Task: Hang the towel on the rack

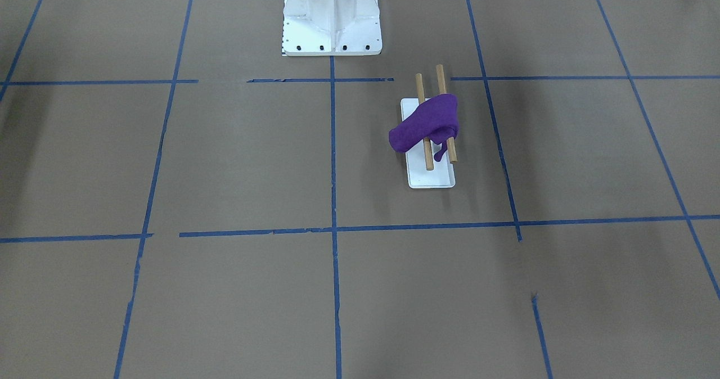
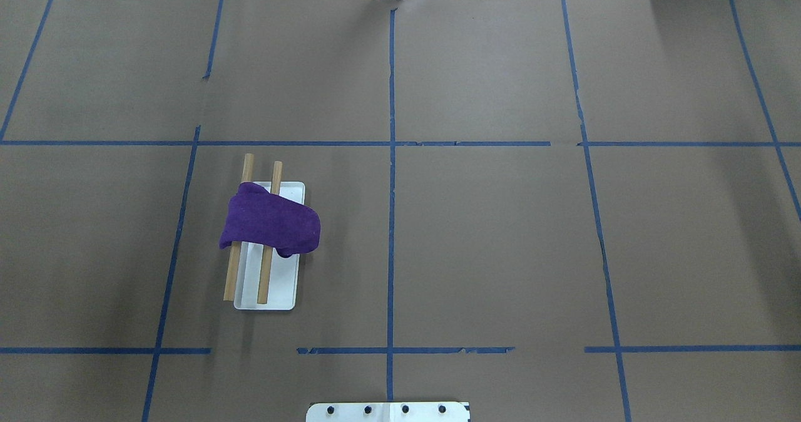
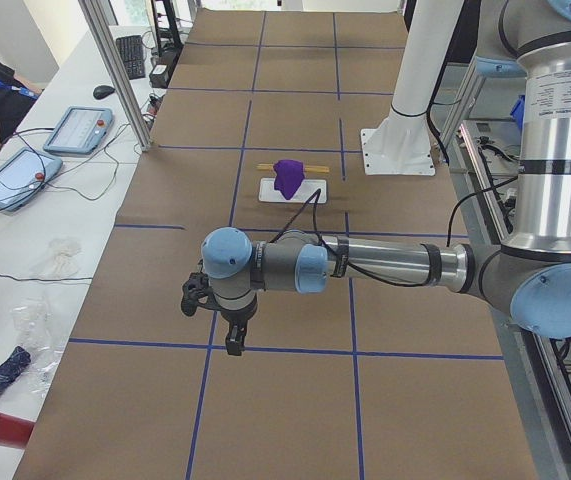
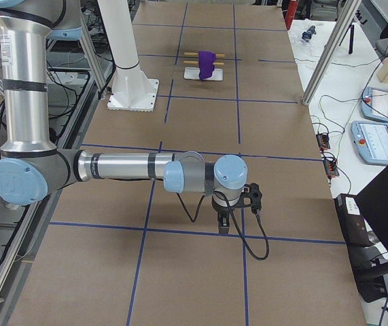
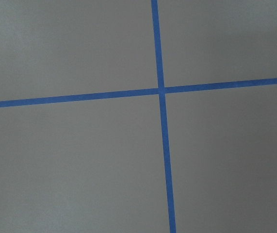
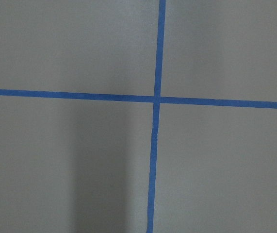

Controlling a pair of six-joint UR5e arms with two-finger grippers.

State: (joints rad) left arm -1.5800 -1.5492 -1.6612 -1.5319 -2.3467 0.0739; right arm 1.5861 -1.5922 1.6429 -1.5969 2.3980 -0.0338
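The purple towel [image 1: 427,123] lies draped across both wooden rods of the rack [image 1: 433,179], bunched, with one end hanging over the side. It also shows in the overhead view [image 2: 272,221] on the rack [image 2: 281,290]. Neither gripper is in the overhead or front views. My left gripper [image 3: 233,340] shows only in the exterior left view, far from the rack, pointing down above the table. My right gripper [image 4: 224,224] shows only in the exterior right view, likewise far off. I cannot tell whether either is open or shut. Both wrist views show only brown paper and blue tape.
The large white bolted pedestal [image 1: 332,19] stands behind the rack at the robot's side of the table. Blue tape lines [image 2: 391,159] grid the brown table cover. Tablets and cables [image 3: 75,130] lie on a side table beyond the table's edge.
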